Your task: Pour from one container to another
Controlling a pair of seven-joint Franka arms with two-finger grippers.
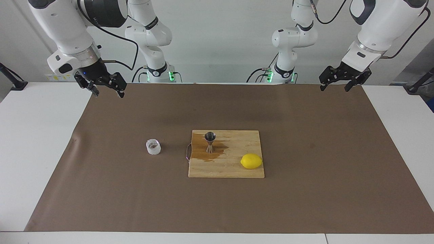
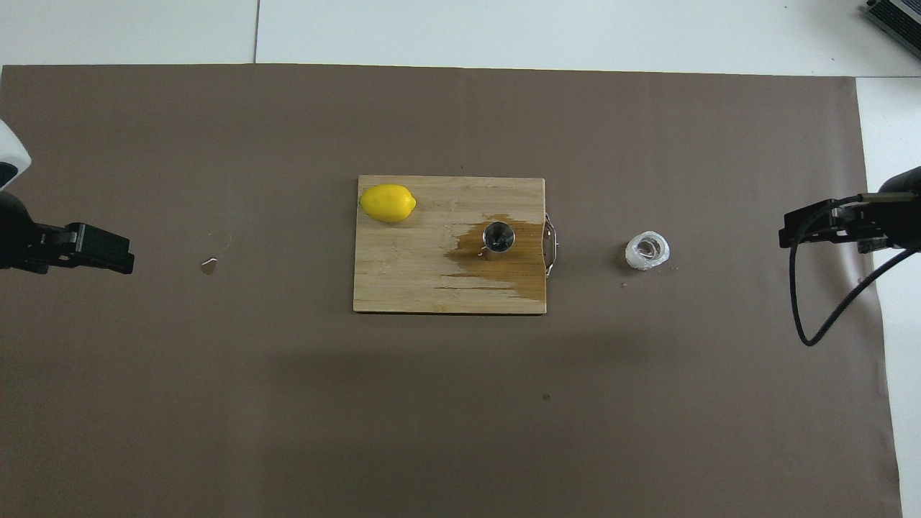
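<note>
With liquid pooled around the steel jigger on the cutting board, the glass cup stands at its nine o'clock in the facing view, suggesting pouring is done, while right gripper and left gripper hang released and empty over the mat's corners.

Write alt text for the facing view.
A steel jigger stands upright in a brown wet patch on a wooden cutting board, a lemon beside it; a clear cup sits on the brown mat. Right gripper and left gripper hang open, empty.

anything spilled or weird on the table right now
Yes: a brown wet stain spreads across the cutting board around the upright jigger, reaching the board's edge nearest the clear cup. Liquid evidently missed the jigger.
</note>
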